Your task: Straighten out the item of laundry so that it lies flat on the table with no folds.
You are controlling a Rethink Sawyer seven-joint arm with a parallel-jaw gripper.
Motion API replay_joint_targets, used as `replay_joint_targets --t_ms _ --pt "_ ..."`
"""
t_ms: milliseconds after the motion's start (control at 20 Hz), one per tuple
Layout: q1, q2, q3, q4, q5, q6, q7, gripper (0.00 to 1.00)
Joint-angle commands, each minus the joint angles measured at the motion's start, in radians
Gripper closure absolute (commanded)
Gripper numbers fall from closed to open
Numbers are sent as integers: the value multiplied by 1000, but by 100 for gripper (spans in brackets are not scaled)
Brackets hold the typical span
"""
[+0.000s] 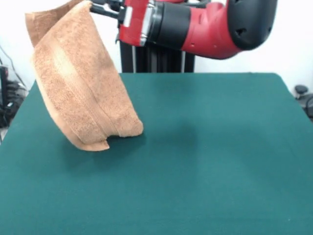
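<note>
The orange-tan terry towel (pixel 83 83) hangs in the air at the left of the front view, draped and folded over itself, with a ribbed band running down it. Its lower end hangs just above the dark green table (pixel 205 161) near the left middle. My gripper (pixel 95 7) is at the top edge, reaching leftward from the red and black arm (pixel 195 27). It is shut on the towel's upper edge and holds it well above the table. The towel's top corner curls behind the gripper.
The black pedestal column (pixel 151 58) stands behind the table's far edge. Cables and dark equipment (pixel 7 98) lie off the table's left side, and a dark object (pixel 303 95) sits off its right side.
</note>
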Motion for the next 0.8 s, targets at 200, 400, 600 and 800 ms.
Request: replay_joint_targets --t_ms 200,400,600,800 --pt "-1 2 -52 -46 -12 -95 295 100" --pt "47 -17 -43 -59 64 -49 256 100" --pt "91 15 -23 -95 130 21 265 100" --pt "129 72 -14 -146 196 81 299 100"
